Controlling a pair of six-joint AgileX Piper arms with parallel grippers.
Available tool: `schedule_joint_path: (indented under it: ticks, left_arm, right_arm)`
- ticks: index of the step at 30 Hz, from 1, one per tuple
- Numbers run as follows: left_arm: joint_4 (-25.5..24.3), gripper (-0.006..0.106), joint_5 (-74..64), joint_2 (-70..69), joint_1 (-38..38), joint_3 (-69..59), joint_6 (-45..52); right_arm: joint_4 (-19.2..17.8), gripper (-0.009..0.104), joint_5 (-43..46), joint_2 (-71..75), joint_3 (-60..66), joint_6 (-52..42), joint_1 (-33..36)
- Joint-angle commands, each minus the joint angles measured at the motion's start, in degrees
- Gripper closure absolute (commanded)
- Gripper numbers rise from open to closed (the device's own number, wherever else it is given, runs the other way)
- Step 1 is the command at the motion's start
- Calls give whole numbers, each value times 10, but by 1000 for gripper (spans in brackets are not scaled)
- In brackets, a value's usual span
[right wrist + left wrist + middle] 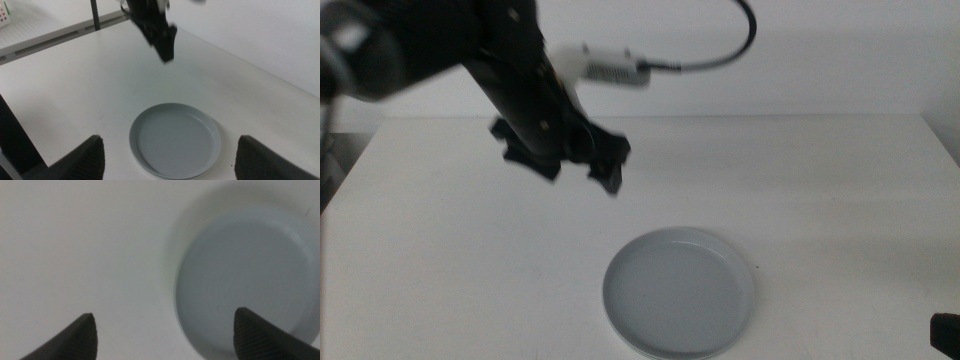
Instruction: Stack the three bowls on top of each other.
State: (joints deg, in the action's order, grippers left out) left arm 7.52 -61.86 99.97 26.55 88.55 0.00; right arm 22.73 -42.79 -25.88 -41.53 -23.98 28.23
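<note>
A grey bowl (678, 292) sits on the white table (820, 180) near the front middle. It also shows in the left wrist view (245, 275) and the right wrist view (175, 140). I see no white or mint green bowl as a separate thing; they are hidden or out of view. My left gripper (575, 172) is open and empty. It hovers above the table, behind and to the left of the bowl, and shows in its own view (165, 330) and the right wrist view (160, 35). My right gripper (945, 330) waits at the front right corner, open and empty (170, 160).
The left arm with its white camera housing (605, 65) and cable reaches in over the table's back left. The table's back edge meets a pale wall. A dark frame and shelf (95, 17) stand beyond the table's far left side.
</note>
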Motion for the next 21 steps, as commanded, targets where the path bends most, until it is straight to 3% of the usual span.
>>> schedule_joint_path:
  ticks: [1,12,21]
  left_arm:
    - [-13,11,45,-63,-1,16,-5]
    - [-86,12,272,-152,-1,16,-5]
    - [-91,12,377,-162,-5,14,-5]
  right_arm:
    - [9,27,40,-6,-13,-7,1]
    - [9,27,40,-6,-13,-7,1]
    - [9,27,40,-6,-13,-7,1]
